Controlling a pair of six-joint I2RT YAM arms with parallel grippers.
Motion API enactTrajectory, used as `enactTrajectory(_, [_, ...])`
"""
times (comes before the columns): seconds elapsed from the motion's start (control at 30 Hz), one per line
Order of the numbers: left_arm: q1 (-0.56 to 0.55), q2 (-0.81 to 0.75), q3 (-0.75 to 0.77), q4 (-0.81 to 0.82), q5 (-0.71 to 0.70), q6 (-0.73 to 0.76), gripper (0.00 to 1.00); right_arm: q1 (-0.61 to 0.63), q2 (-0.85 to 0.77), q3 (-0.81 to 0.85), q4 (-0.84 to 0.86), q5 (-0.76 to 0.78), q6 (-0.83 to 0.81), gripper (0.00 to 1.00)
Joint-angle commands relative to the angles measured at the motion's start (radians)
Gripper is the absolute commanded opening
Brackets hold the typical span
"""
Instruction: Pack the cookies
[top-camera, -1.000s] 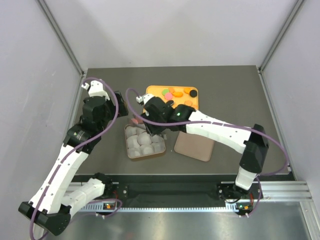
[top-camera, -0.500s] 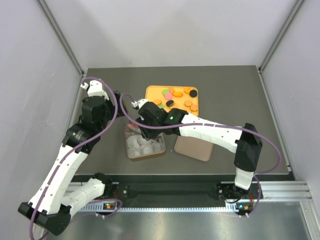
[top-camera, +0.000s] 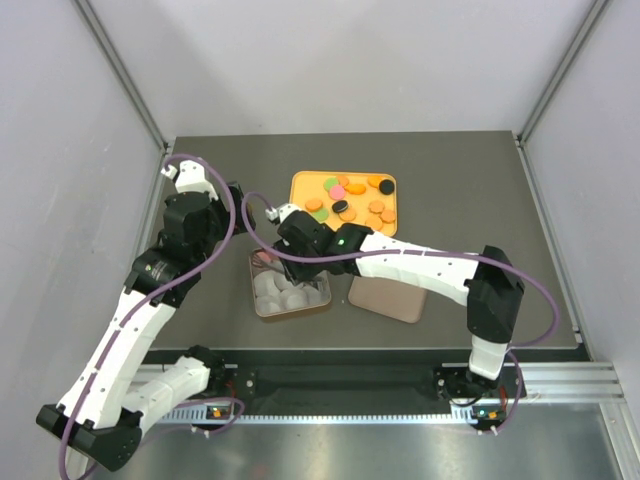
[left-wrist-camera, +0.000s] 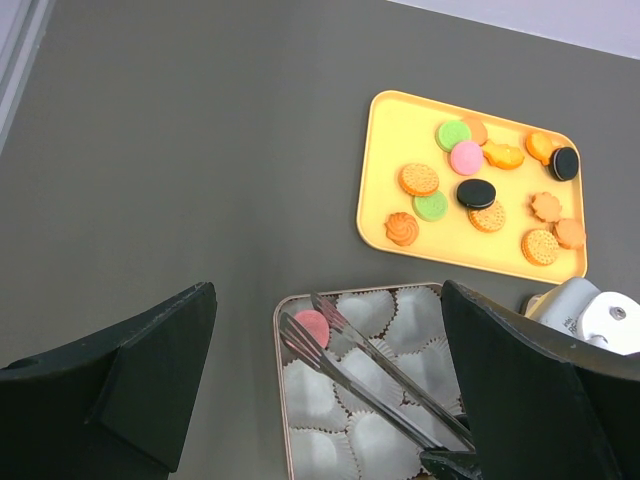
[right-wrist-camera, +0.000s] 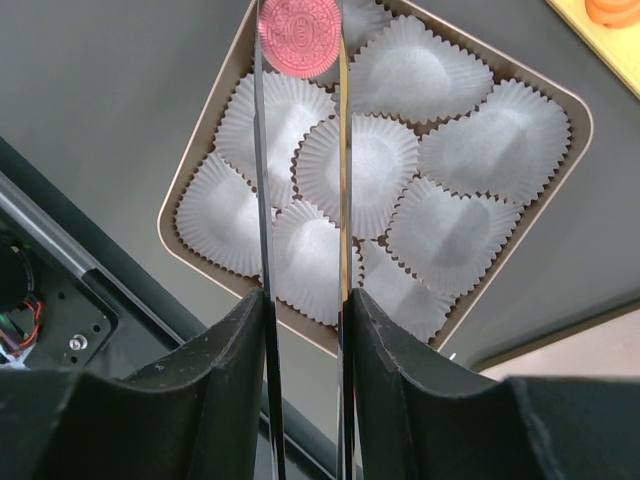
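Several cookies (top-camera: 350, 192), orange, pink, green and black, lie on an orange tray (top-camera: 300, 181), which also shows in the left wrist view (left-wrist-camera: 380, 160). My right gripper (right-wrist-camera: 305, 300) is shut on metal tongs (right-wrist-camera: 262, 200). The tong tips hold a pink cookie (right-wrist-camera: 299, 34) over the far-left corner of the tin (right-wrist-camera: 215, 262). I cannot tell if it touches a paper cup. The left wrist view shows the same pink cookie (left-wrist-camera: 311, 324) and tongs (left-wrist-camera: 380, 375). My left gripper (left-wrist-camera: 328, 290) is open and empty, above the table left of the tray.
The tin (top-camera: 262, 312) holds several white paper cups (right-wrist-camera: 355, 165). A brown lid (top-camera: 390, 292) lies right of the tin. The right arm (top-camera: 420, 265) reaches across the lid and tin. Grey walls close in the table on three sides.
My right gripper has moved left and toward the tin with the tongs and pink cookie. More of the tray's cookies now show. The left arm has not moved.
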Motion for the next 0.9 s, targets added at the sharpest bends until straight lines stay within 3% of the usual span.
enactTrajectory(0.0, [0.004,0.0,0.001,0.04,0.002,0.014,0.99,0.017,-0.015,-0.008,0.068,0.02,0.015,0.31])
enactTrajectory(0.87, [0.006,-0.002,-0.017,0.053,0.02,0.01,0.99,0.017,-0.009,-0.028,0.091,0.04,0.027,0.45])
